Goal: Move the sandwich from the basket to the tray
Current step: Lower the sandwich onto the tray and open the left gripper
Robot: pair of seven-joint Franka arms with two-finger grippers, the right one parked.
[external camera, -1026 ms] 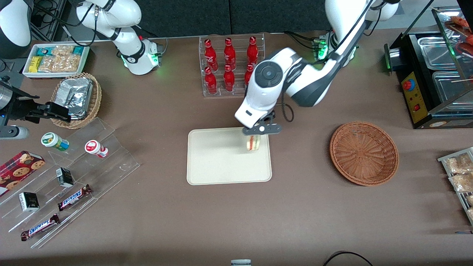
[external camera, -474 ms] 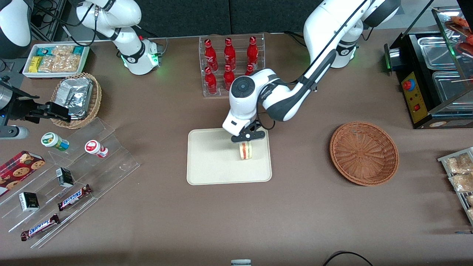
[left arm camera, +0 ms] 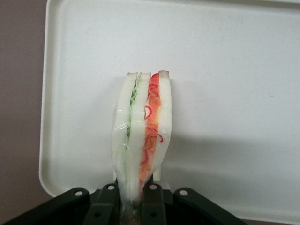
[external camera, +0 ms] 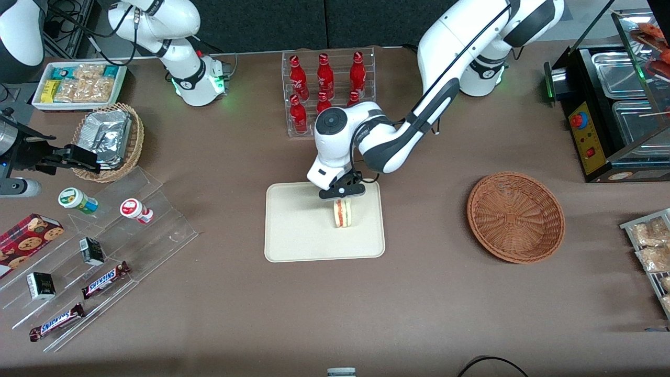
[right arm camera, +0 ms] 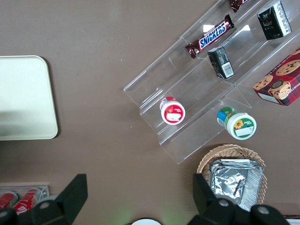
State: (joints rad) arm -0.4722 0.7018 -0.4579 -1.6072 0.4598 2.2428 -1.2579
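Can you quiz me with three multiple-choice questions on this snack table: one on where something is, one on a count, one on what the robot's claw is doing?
1. Where is the sandwich?
A. in the round basket
B. over the tray
C. among the red bottles

2. How many red bottles stand in the clear rack?
A. three
B. six
C. nine

3. What is the gripper doing?
A. pinching the sandwich
B. hanging open over the basket
C. holding a bottle

Answers:
1. B: the wrapped wedge shows against the cream tray.
2. B: two rows of three.
3. A: the wrist camera shows the fingers closed on the sandwich.
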